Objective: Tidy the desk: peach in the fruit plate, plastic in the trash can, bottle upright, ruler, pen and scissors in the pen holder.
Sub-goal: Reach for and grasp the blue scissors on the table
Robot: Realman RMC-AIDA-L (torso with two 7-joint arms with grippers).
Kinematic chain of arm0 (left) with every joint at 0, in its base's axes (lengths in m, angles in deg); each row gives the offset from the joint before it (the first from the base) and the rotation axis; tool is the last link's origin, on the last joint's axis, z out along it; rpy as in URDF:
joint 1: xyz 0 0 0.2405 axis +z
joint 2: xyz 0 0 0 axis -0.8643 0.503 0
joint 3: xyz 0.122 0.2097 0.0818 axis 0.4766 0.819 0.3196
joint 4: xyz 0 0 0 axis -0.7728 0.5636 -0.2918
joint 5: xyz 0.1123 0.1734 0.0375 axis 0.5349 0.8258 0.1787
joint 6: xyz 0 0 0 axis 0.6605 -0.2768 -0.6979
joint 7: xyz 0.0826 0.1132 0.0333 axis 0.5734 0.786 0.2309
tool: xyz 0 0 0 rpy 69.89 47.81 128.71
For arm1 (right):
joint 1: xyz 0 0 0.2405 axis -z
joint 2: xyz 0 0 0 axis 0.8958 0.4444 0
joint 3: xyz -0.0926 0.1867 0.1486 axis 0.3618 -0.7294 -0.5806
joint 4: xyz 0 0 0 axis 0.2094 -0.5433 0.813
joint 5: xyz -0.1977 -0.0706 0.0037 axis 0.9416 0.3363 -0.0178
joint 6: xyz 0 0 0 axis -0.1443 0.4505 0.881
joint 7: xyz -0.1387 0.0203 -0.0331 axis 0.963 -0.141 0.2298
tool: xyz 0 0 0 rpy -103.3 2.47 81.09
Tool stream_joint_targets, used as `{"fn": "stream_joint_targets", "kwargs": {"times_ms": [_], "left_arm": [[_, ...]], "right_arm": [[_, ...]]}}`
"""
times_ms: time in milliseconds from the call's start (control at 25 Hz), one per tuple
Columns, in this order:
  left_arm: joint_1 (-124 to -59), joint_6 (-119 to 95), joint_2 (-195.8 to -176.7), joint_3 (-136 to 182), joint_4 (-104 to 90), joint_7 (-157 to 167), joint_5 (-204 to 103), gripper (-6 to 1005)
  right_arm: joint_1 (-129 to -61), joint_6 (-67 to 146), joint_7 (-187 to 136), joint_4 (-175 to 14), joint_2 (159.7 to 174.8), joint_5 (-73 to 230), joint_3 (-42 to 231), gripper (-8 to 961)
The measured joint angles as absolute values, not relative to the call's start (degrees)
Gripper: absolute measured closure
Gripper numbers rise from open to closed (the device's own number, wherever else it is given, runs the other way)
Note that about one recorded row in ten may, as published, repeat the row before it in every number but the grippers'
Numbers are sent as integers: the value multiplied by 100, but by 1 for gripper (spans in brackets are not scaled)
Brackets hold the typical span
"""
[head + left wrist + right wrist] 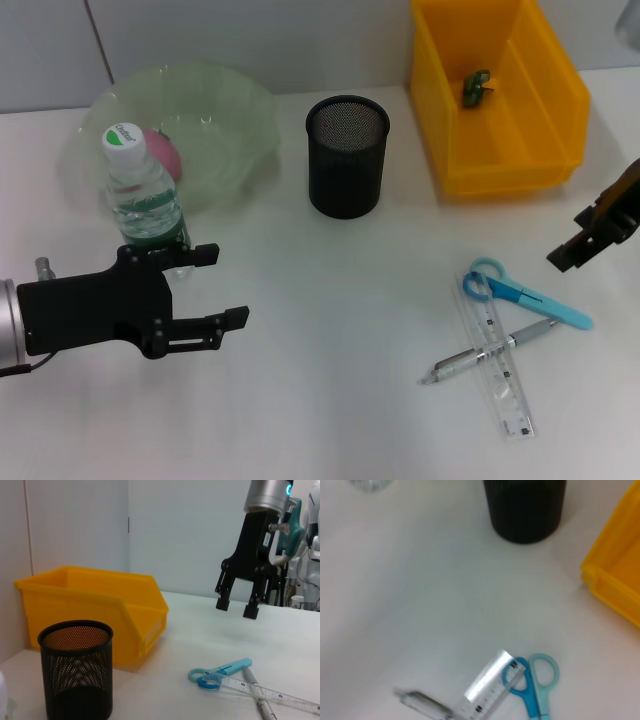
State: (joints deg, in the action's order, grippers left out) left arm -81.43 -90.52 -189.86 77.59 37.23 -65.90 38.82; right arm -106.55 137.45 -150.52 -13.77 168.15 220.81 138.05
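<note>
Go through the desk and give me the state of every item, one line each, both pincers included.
Bottle: upright, capped, by the bowl.
Peach: in the bowl.
Pen holder: upright, nothing seen inside.
Yellow bin: open, green scrap inside.
Scissors: flat on the desk, closed.
Ruler: flat, crossing the pen.
Pen: flat on the desk.
Left pincer: open, empty, beside the bottle.
Right pincer: open, empty, above the scissors.

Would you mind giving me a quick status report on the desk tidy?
Left claw open beside upright bottle. Right claw open, above scissors, ruler, pen. Pen holder unobstructed.
</note>
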Motion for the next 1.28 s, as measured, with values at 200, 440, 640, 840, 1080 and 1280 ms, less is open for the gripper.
{"fn": "stream_joint_targets", "kwargs": {"times_ms": [200,440,640,840,1080,1280], "left_arm": [[-8139,-9036,-18983,7754,3721,-6596,3871,165],[-8111,-9031,-18983,7752,3712,-6601,3808,165],[-8106,-9032,-18983,7752,3712,-6602,3800,165],[-8097,-9035,-18983,7753,3692,-6602,3742,165],[-8086,-9039,-18984,7753,3686,-6602,3723,165],[-8087,-9035,-18984,7753,3685,-6602,3722,165]], "right_arm": [[-10696,13275,-15027,-1646,16883,22408,14175,224],[-10755,12825,-14839,-2051,16999,22453,14516,225],[-10921,12561,-14738,-2398,17051,22506,14640,225],[-10951,12413,-14728,-2556,17092,22521,14895,225],[-10921,12230,-14728,-2622,17144,22658,14970,225],[-10934,12086,-14727,-2792,17198,22742,15013,225]]}}
